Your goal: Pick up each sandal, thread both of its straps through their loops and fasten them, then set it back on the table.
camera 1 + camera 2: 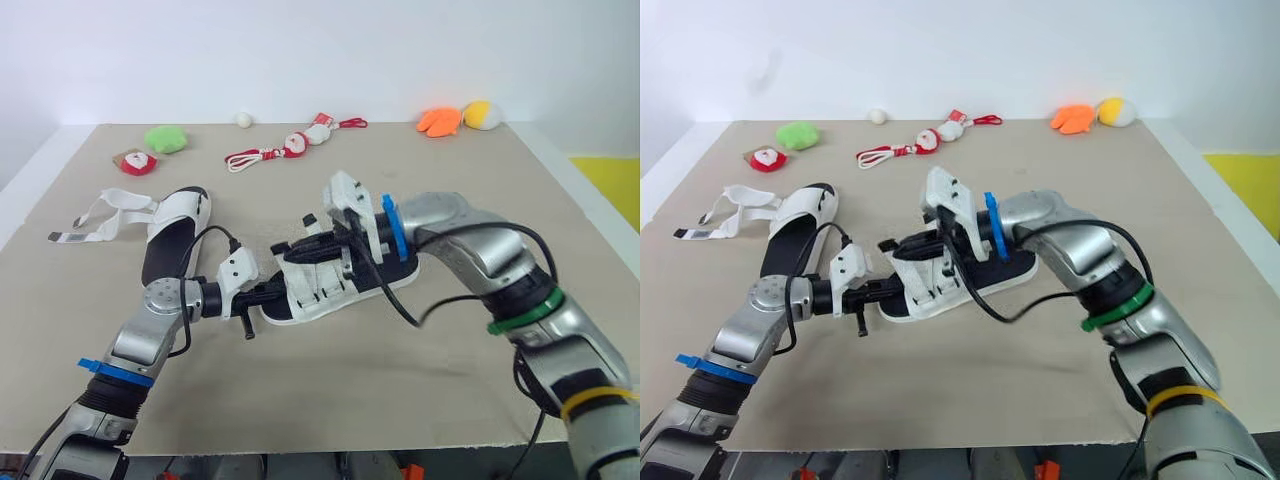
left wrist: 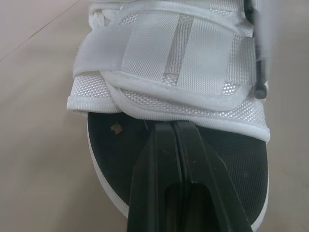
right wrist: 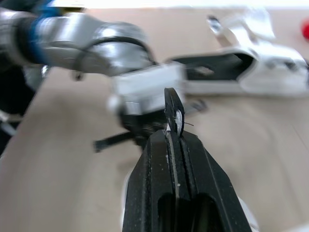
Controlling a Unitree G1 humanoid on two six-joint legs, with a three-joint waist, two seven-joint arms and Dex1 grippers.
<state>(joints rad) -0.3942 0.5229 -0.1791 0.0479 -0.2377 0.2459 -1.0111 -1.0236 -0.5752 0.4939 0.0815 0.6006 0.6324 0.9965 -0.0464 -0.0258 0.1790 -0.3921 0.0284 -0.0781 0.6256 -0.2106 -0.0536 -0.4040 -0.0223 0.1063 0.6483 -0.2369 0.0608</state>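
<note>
**Second sandal** (image 1: 172, 240): lies on the worktop (image 1: 400, 400), well out beyond the left fingers. Its loose straps (image 1: 100, 215) are splayed, so it is judged not yet fastened.

**Left fingers** (image 2: 167, 145): pressed together with nothing seen between them. The tips sit over the black insole at the toe of the working sandal, just short of its front strap.

**Working sandal** (image 1: 320, 295): sits between the two sets of fingers, toe toward the left ones. The front strap (image 2: 159, 53) lies across but is not yet fastened.

**Right fingers** (image 3: 175, 145): closed on a small black loop (image 3: 173, 107), with a sliver of white at the pinch, above the sandal's front half.

**Step in hand (judged):** the front strap is being threaded.
- The left fingers should pin the toe so the sandal cannot slide.
- The right fingers should draw the loop straight along the strap's line without twisting it.
- The strap should then be pressed fully flat.
</note>
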